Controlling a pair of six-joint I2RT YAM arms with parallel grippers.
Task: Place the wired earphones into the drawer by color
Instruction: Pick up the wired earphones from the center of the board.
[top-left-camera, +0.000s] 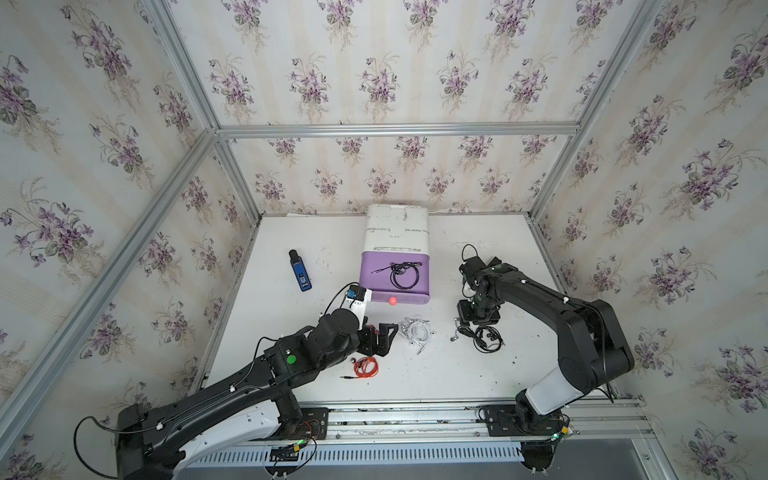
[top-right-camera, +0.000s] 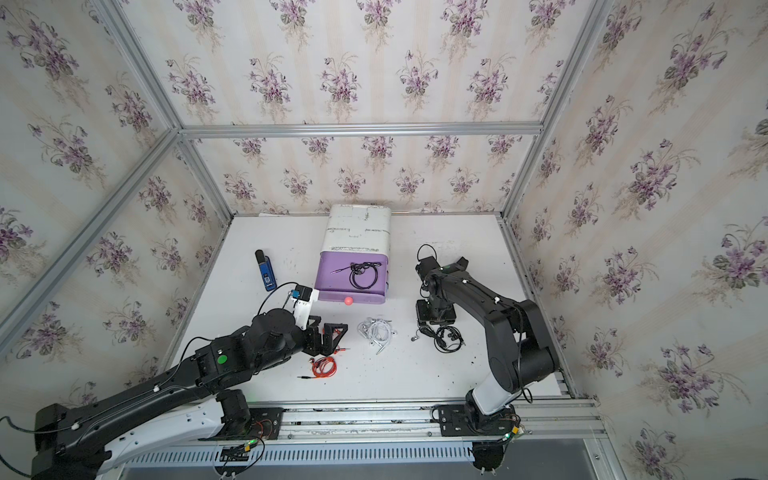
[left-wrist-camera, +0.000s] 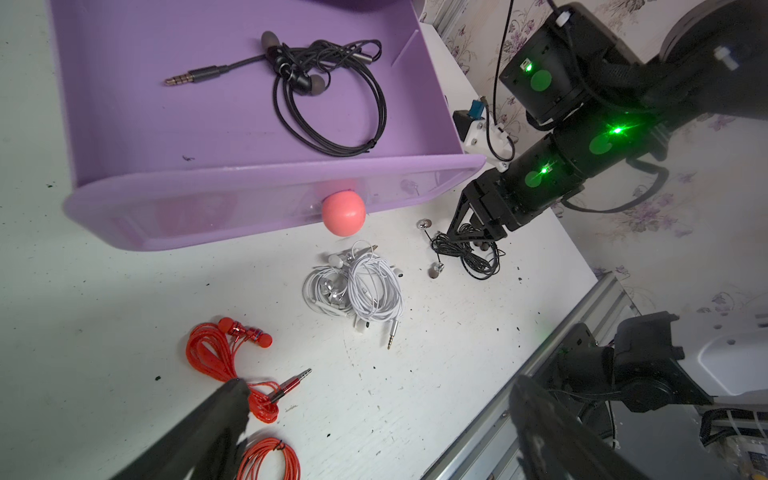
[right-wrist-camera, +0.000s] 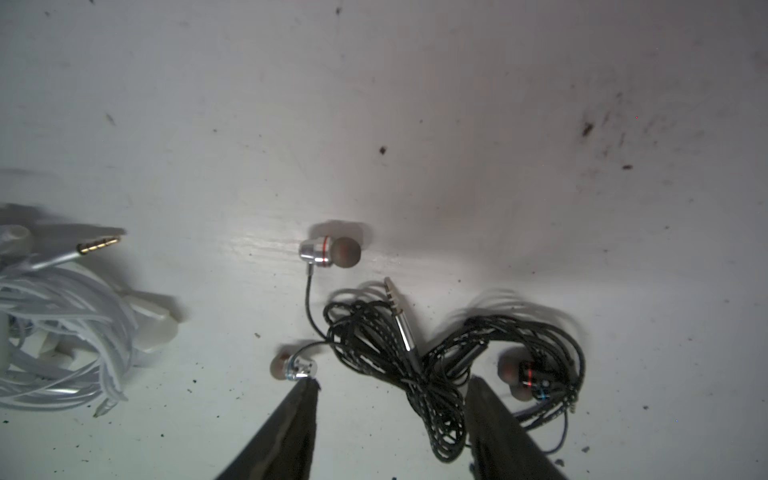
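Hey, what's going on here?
A robot is sorting earphones into a purple drawer. One black set already lies inside. The right gripper is down over the black earphones on the table, fingers open astride the cords. The left gripper hangs open by the red earphones; the white earphones lie untouched.

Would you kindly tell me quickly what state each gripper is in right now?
Left gripper: open, holding nothing.
Right gripper: open, jaws astride the black earphones, not yet closed on them.
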